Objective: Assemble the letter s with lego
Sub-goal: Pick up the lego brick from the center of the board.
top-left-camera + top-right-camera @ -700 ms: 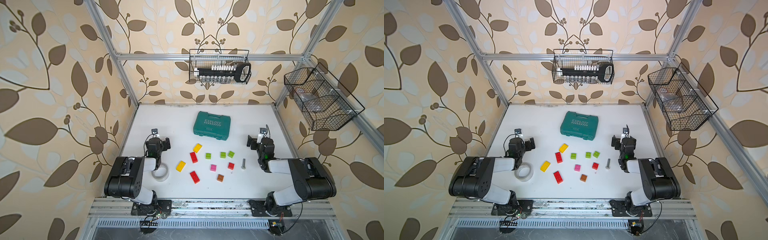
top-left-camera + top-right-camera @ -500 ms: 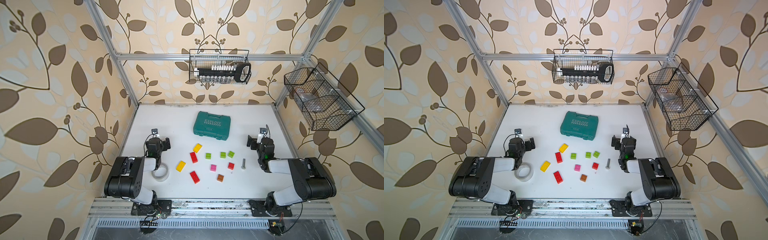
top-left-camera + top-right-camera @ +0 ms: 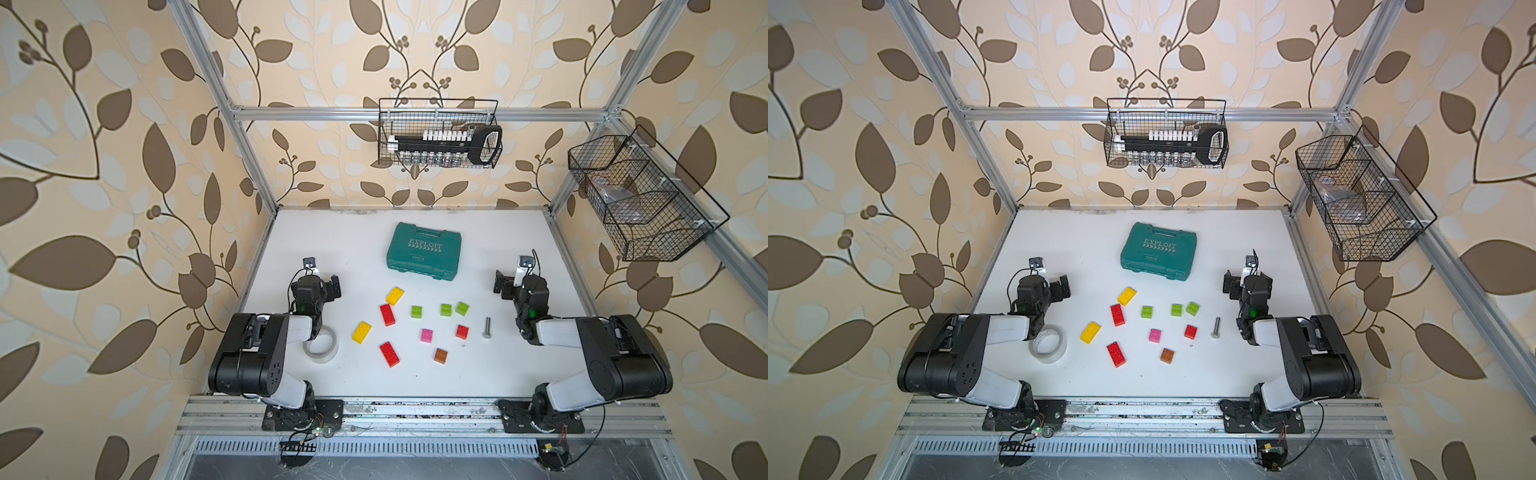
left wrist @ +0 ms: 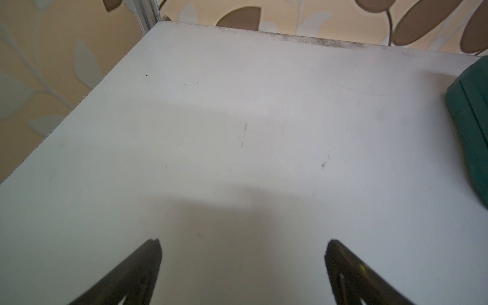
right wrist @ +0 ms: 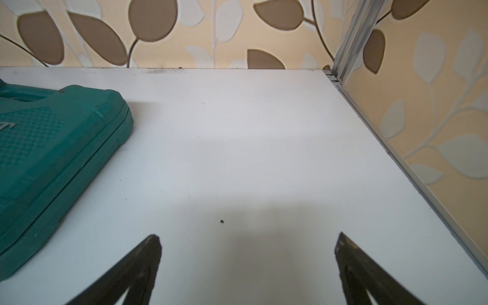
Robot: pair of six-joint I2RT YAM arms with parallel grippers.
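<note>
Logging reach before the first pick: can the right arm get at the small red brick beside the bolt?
Probably yes. The small red brick lies loose on the table, and the right tool is open and empty. The bolt and a few other bricks lie nearby, apart from the brick.

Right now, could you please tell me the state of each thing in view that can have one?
left gripper: open, empty, over bare white surface.
right gripper: open, empty, holding nothing.
lego bricks: all ten lying loose and apart, none joined.
green tool case: shut, lying flat.
tape roll: lying flat beside the left arm.
bolt: lying on its side.
</note>
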